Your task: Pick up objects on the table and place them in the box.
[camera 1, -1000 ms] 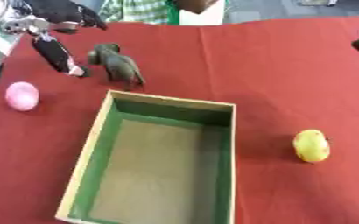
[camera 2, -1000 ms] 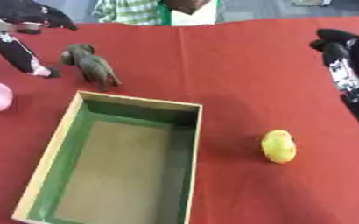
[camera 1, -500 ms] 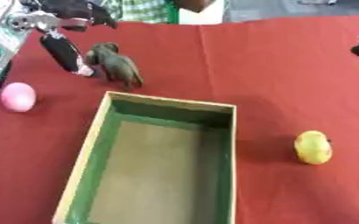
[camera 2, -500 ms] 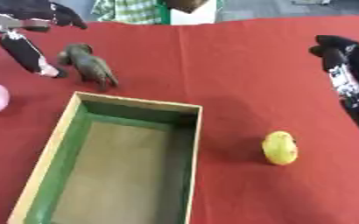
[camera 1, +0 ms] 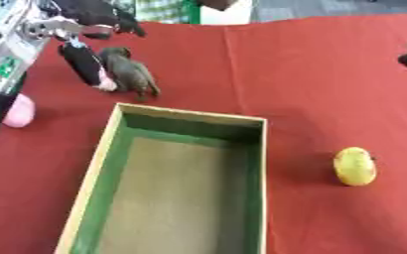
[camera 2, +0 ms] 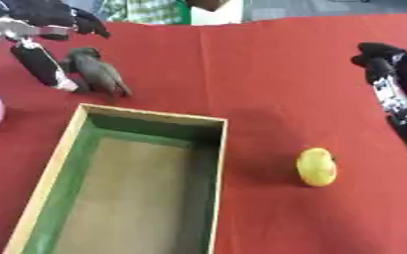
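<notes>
A grey toy animal (camera 1: 129,72) stands on the red cloth just beyond the far-left corner of the box (camera 1: 189,119), a wooden tray with a green inner wall and nothing inside. My left hand (camera 1: 85,64) hovers over the toy, open. One long finger points down right against the toy's left side, and the other fingers (camera 1: 99,12) are spread behind it. A pink rounded object (camera 1: 18,110) lies left of the box. A yellow egg-shaped object (camera 2: 315,167) lies right of it. My right hand (camera 2: 387,82) hangs open at the right edge, away from everything.
Red cloth (camera 1: 311,74) covers the whole table. My left forearm (camera 1: 7,47) comes in from the upper left corner, partly hiding the pink object. The table's far edge runs well behind the toy.
My left hand has moved right, its downward finger still right beside the grey toy. My right hand has barely moved.
</notes>
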